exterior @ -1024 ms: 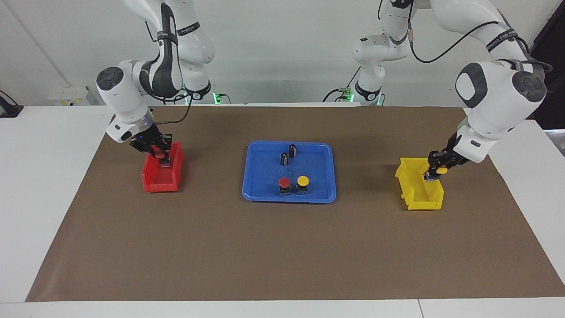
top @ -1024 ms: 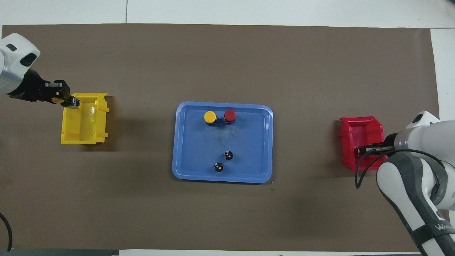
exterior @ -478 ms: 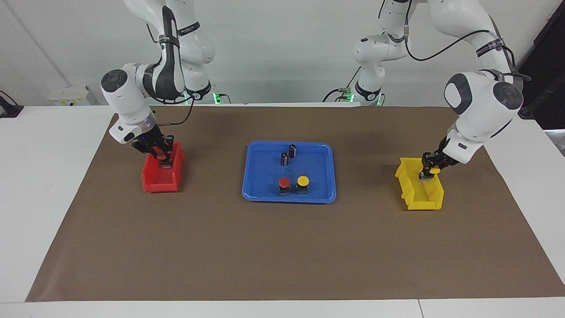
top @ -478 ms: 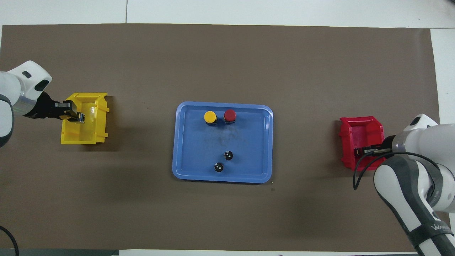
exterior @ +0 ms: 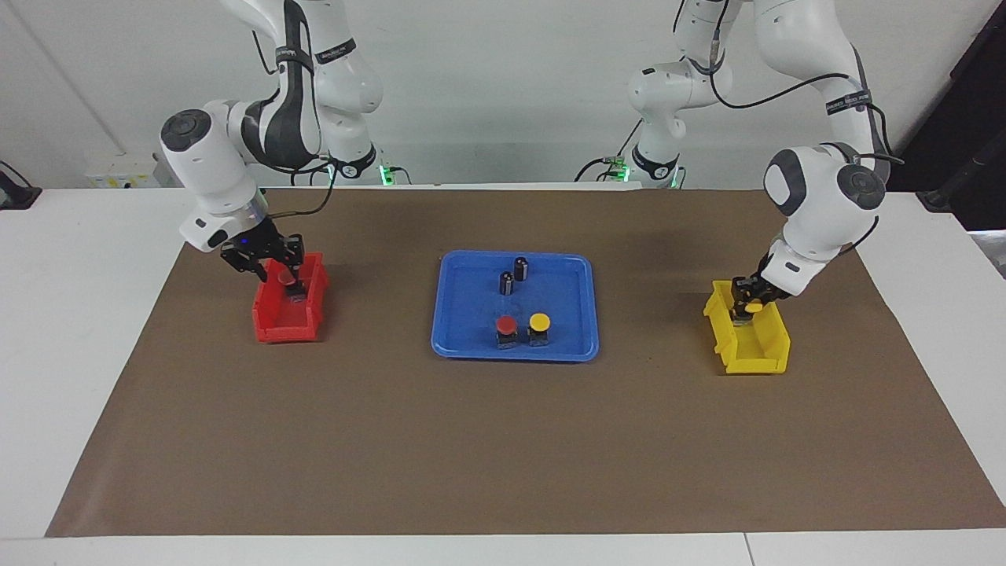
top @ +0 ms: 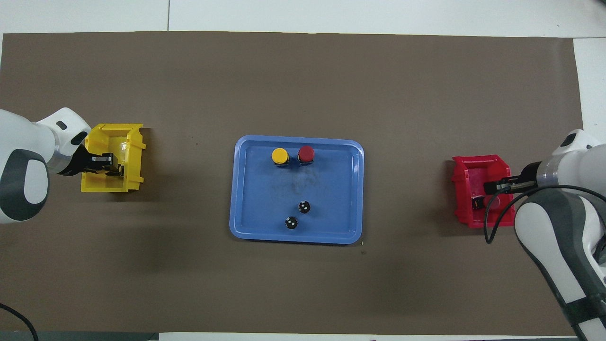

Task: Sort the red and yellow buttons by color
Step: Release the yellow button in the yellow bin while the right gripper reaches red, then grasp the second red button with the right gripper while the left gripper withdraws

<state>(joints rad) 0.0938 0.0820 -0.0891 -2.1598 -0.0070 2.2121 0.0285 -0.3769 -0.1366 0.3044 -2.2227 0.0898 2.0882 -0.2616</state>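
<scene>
One red button and one yellow button stand side by side in the blue tray, on the part farther from the robots; the overhead view shows them as the red button and the yellow button. My right gripper is open just above the red bin. A second red button lies in that bin, free of the fingers. My left gripper is low in the yellow bin, shut on a second yellow button.
Two small dark cylinders stand in the tray nearer to the robots. The red bin is at the right arm's end of the brown mat and the yellow bin at the left arm's end.
My right gripper opened, left the red button in the red bin and rose slightly. My left gripper carried the yellow button from the bin's outer edge down into the yellow bin.
</scene>
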